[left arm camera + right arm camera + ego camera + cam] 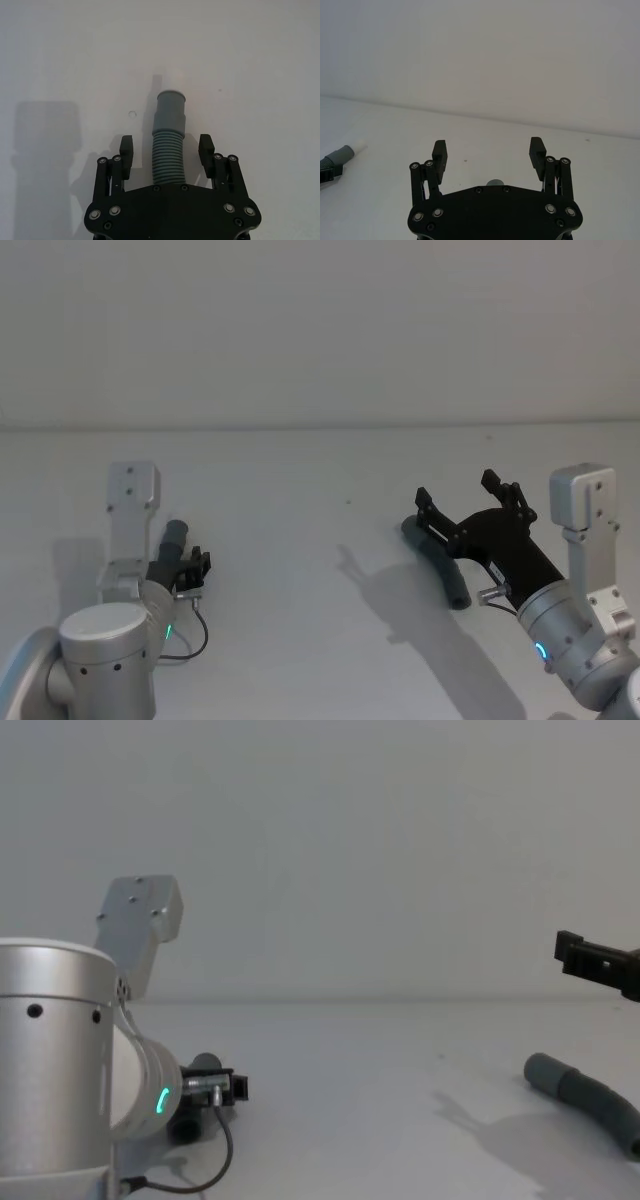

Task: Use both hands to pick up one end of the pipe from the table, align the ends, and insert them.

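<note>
- Grasping step, I judge: both pieces lie on the table (pixel 300 490).
- Left gripper (pixel 166 147), jaws wide, straddles the short piece (pixel 170 125) toward the left edge without touching it.
- Right gripper (pixel 456 487), jaws wide and empty, hangs over the long piece (pixel 440 562) toward the right edge, seemingly above it.
- Next: close the left; lower the right.

No word, label, brand mark or number can be read in any of the views. The pale grey-white tabletop (pixel 300 500), the short dark grey corrugated hose piece (pixel 169 150) and the longer curved dark grey hose piece (pixel 590 1095) are all plain. The nearest things to a sign are a small green lit arc (pixel 168 630) on the silver wrist of the left arm (pixel 110 640) and a small blue lit arc (pixel 541 651) on the silver wrist of the right arm (pixel 575 635), neither forming a letter or figure.
</note>
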